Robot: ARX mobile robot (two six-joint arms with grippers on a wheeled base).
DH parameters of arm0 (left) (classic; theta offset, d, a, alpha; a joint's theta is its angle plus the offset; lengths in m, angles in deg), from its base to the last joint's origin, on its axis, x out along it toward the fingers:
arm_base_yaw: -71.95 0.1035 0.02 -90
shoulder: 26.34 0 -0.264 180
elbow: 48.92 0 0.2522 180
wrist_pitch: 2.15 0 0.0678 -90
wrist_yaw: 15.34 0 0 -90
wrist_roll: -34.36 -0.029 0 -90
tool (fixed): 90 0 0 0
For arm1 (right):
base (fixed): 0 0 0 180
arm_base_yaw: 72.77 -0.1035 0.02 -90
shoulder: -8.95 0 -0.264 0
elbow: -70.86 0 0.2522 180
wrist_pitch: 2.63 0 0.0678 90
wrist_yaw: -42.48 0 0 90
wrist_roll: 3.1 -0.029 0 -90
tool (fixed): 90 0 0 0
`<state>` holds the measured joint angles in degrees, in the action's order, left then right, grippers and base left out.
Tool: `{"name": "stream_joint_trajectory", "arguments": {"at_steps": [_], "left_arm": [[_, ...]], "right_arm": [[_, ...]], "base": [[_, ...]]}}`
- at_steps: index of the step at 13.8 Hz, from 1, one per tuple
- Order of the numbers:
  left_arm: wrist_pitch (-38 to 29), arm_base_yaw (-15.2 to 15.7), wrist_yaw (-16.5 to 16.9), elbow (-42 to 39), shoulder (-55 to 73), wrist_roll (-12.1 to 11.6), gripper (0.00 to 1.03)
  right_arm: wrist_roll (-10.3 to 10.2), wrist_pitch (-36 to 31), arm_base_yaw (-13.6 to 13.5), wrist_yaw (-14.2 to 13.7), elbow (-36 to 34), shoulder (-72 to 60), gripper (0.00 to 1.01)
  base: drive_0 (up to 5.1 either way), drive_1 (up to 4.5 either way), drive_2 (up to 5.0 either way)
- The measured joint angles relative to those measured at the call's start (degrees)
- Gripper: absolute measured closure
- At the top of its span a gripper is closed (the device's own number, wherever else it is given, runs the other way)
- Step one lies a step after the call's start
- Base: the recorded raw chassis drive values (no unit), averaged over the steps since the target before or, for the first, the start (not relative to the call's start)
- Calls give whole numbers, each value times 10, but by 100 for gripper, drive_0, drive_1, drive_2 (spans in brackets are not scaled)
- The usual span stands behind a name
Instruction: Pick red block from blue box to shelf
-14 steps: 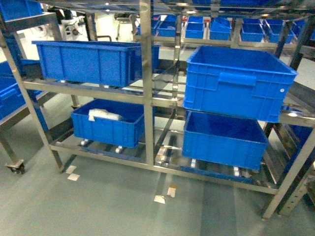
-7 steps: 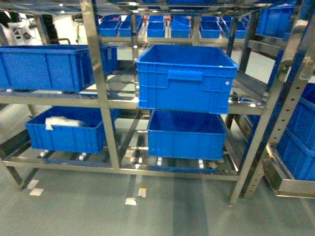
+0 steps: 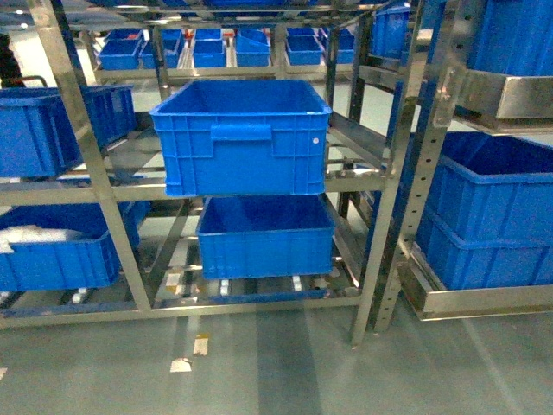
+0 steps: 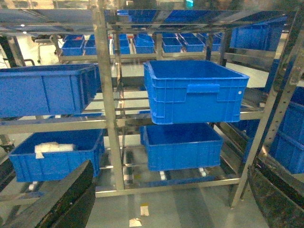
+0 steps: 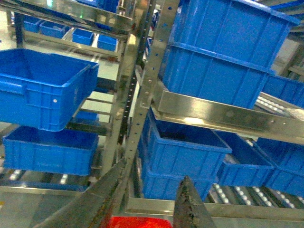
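Warehouse aisles of shiny steel shelf (image 3: 112, 225) racks with perforated posts fill every view, their rail levels carrying bright blue ribbed crates (image 3: 242, 134), and paper scraps (image 3: 200, 346) lie on the grey floor. At the bottom edge of the right wrist view a glossy red patch, seemingly the block (image 5: 140, 222), is held in the right pincer (image 5: 152, 199), whose fingers slant close together, gripping it from both sides. The left pincer (image 4: 166, 209) stands spread wide, with nothing between its dark fingers (image 4: 71, 199).
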<state>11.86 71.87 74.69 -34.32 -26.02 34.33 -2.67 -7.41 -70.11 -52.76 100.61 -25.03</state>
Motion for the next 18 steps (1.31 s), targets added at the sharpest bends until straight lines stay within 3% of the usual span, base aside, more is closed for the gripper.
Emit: {"name": "stream_joint_trajectory", "arguments": {"at_steps": [7,18], "left_arm": [[0,0,-1,0,0,0,5],[0,1,-1,0,0,0,5]], "right_arm": [[0,0,0,-1,0,0,74],[0,0,-1,-1,0,0,74]], "base": [[137,137,137],[0,0,0]]}}
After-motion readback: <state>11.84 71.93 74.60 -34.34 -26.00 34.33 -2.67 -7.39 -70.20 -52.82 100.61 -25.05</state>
